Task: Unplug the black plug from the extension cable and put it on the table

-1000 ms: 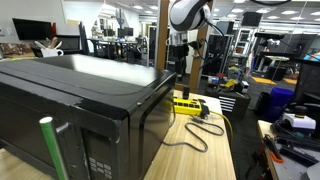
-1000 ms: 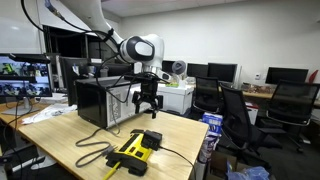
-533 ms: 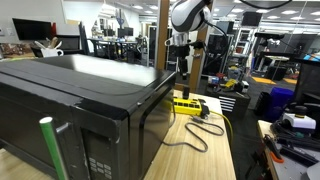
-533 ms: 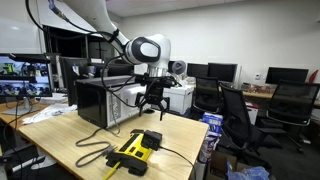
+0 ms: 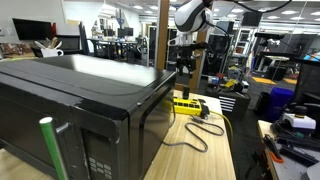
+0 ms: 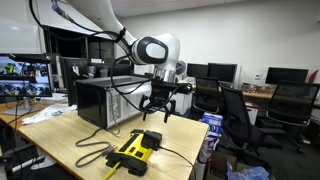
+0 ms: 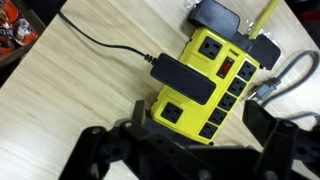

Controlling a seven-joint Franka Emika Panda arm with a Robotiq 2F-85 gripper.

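The yellow extension cable point(image 7: 205, 95) lies on the light wood table point(image 7: 60, 110). It also shows in both exterior views point(image 5: 188, 104) point(image 6: 130, 153). The black plug point(image 7: 182, 78) sits plugged in across the middle of the strip. Its thin black cord point(image 7: 100, 42) runs off to the upper left, and a loop of cord lies on the table point(image 6: 90, 152). My gripper point(image 7: 190, 150) is open and empty. It hangs well above the strip in both exterior views point(image 5: 186, 68) point(image 6: 158, 108), with the strip between its fingers in the wrist view.
A large black microwave-like box point(image 5: 80, 100) point(image 6: 100, 100) stands on the table beside the strip. A black end piece sits at the strip's far end, and a grey cable's plug lies loose beside the strip. Office chairs and desks stand beyond the table edge.
The gripper has shifted sideways over the table, away from the black box and toward the strip's far end. It stays open. The plug and strip have not moved.
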